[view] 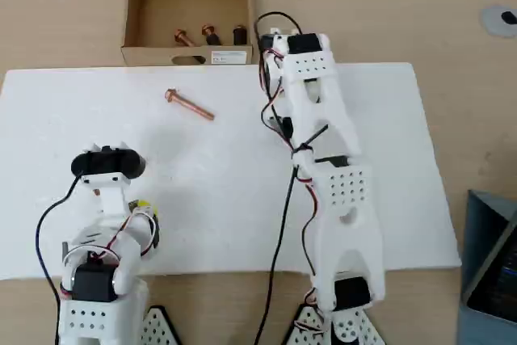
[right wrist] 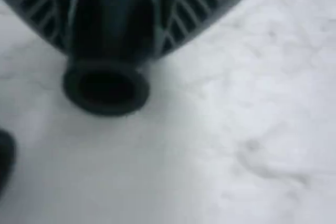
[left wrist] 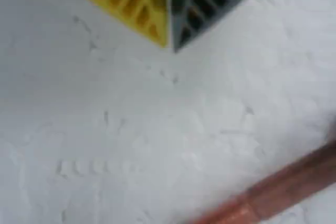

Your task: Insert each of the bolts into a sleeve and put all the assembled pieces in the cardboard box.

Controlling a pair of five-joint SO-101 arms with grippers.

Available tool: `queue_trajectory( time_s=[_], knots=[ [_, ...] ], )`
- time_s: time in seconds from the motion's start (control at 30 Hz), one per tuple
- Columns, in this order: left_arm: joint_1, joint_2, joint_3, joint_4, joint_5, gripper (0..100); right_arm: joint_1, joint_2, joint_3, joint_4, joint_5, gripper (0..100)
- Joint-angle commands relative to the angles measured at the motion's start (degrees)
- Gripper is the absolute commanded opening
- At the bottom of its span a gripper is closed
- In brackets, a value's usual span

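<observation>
Overhead, the left arm is sitting folded at the near corner of the white mat, and its own body is hiding its fingers. The right arm is stretching far across the mat and bending back down, so its fingers are mostly lying beneath it. One bolt is lying flat on the mat, well apart from both arms. Beyond the mat's far edge, the cardboard box is standing on the tabletop. Three assembled pieces are lying along its near wall, the darkest one being hard to make out.

From the left wrist, the left gripper is hanging close over the mat. Its yellow finger and dark finger are pressing together at the tips with nothing between them. Away from the tips, on the dark finger's side, a blurred copper shank is lying on the mat, both ends running out of frame.

From the right wrist, the right gripper is clenching a dark sleeve between its fingers. The flanged open mouth is sticking out past the fingertips, while the fingers are covering the rest. Whether the mouth is touching the mat cannot be told. A dark blob is being cut off at the edge, unreadable.
</observation>
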Motion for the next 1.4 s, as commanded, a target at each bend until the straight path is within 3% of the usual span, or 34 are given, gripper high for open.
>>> queue_trajectory(
  time_s=[0.0, 0.27, 0.43, 0.9, 1.1, 1.37],
  knots=[
    [0.4, -0.3, -0.4, 0.2, -0.2, 0, -0.7, -3.5, -2.2, -1.8, 0.5, 1.0],
    [0.9, -0.3, -0.4, 0.2, -0.4, 0, -0.4, -13.8, -15.0, 4.7, 1.9, 0.9],
    [0.9, -0.3, -0.4, 0.2, -0.4, 0, 0.7, -25.0, -14.9, 4.7, 1.9, 0.9],
    [0.9, -0.3, -0.4, 0.0, -0.4, 0, 2.1, -57.3, 6.8, 4.7, 1.7, 0.9],
    [0.4, -0.3, -0.4, -0.3, -0.4, 0, 5.8, -71.8, 19.2, 4.7, 1.8, 0.9],
    [2.0, 0.1, -13.5, -2.6, -0.2, 0, 11.8, -91.5, 34.3, 4.2, 1.9, 0.9]
  ],
)
